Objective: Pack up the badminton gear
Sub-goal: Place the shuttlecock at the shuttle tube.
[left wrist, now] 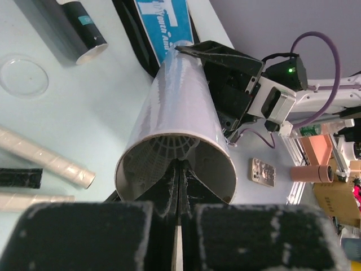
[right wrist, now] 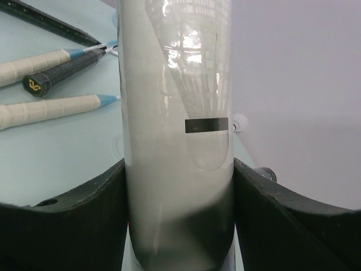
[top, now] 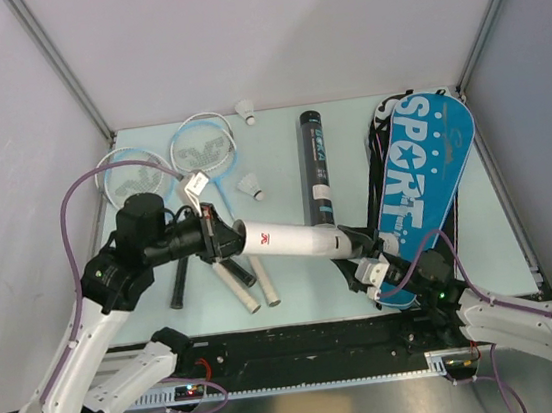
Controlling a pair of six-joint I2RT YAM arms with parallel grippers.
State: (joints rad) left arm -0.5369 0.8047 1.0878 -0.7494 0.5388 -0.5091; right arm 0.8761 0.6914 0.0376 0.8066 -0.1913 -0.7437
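Overhead, the white translucent plastic tube (top: 285, 239) spans both arms, the right gripper (top: 353, 245) jaws clamped around one end. Only the left wrist view looks inside: a white feathered shuttlecock (left wrist: 169, 148) sits there, with the left gripper (left wrist: 179, 178) jaws closed at the mouth. Bare pale tabletop (top: 275, 156) lies between the white-wrapped racket handles (top: 260, 284) and the long black tube (top: 314, 166).

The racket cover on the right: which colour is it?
Bright blue with white SPORT lettering; the racket cover shows best from the top camera.
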